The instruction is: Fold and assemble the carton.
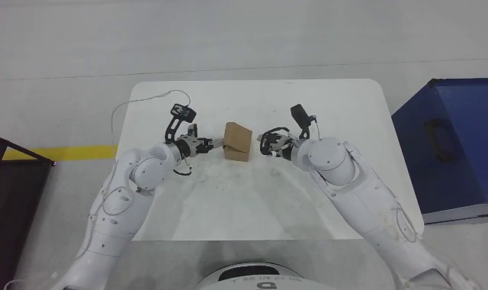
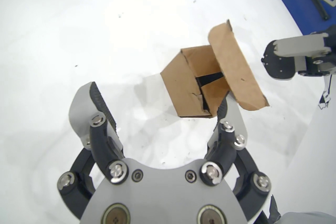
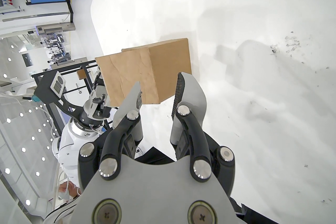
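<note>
A small brown carton (image 1: 237,141) stands upright in the middle of the white table (image 1: 305,206). In the left wrist view its open end (image 2: 207,83) faces up, and one long flap (image 2: 236,70) sticks out slanted over the opening. My left gripper (image 2: 157,104) is open just beside that opening, one fingertip (image 2: 225,105) at the carton's edge under the flap. My right gripper (image 3: 160,93) is open on the opposite side of the carton (image 3: 147,72), with a corner of the carton just past its fingertips. Both grippers (image 1: 217,143) (image 1: 263,145) flank the carton.
A blue crate (image 1: 450,149) stands on the floor off the table's right edge, and a black frame (image 1: 19,183) off its left. A thin white cable (image 1: 145,99) curls over the far left corner. The table's near half is bare.
</note>
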